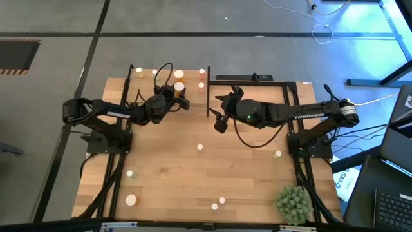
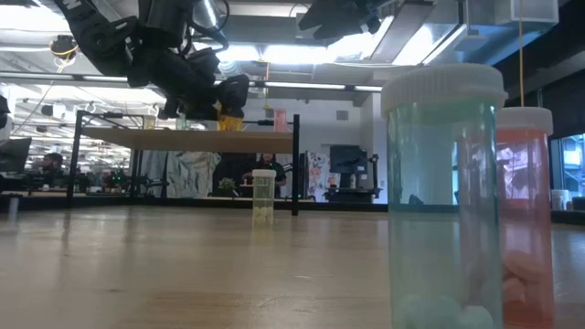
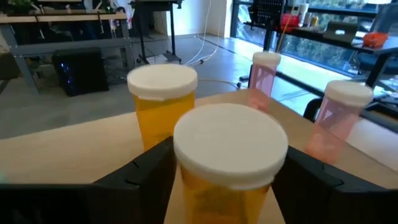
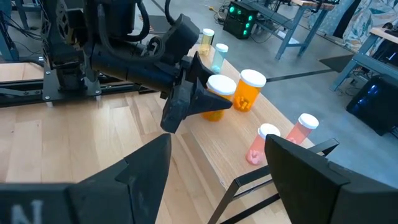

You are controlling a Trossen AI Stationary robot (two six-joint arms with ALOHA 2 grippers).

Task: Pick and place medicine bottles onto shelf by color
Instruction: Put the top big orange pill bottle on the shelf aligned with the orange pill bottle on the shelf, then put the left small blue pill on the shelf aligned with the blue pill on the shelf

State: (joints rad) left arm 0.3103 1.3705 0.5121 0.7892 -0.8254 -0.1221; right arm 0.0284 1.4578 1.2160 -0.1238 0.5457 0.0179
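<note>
A: The fingers (image 3: 146, 171) of the left gripper (image 3: 227, 180) are opening around an orange bottle (image 3: 229, 163) with a white cap; one dark finger is on each side of its body, and the cap rises above them at the centre of the left wrist frame.

B: And where does that gripper sit in the overhead frame?

A: Upper centre-left, at the near edge of the shelf (image 1: 145, 80). A second orange bottle (image 3: 163, 102) stands on the shelf just behind the one between the fingers, and two pinkish bottles (image 3: 339, 118) stand farther toward the right of that wrist frame.

B: The right gripper (image 4: 217, 165)?

A: Its fingers are spread wide with nothing between them. In the overhead frame it hangs right of centre, just right of the shelf's black post. Past its fingers, the left gripper and its bottle show near the frame's centre.

B: Other bottles?

A: Several stand scattered on the table (image 1: 251, 174) in the lower half of the overhead frame. In the low frame, a pale green bottle (image 2: 442, 196) and a reddish bottle (image 2: 524, 215) loom at right, touching or nearly so.
</note>
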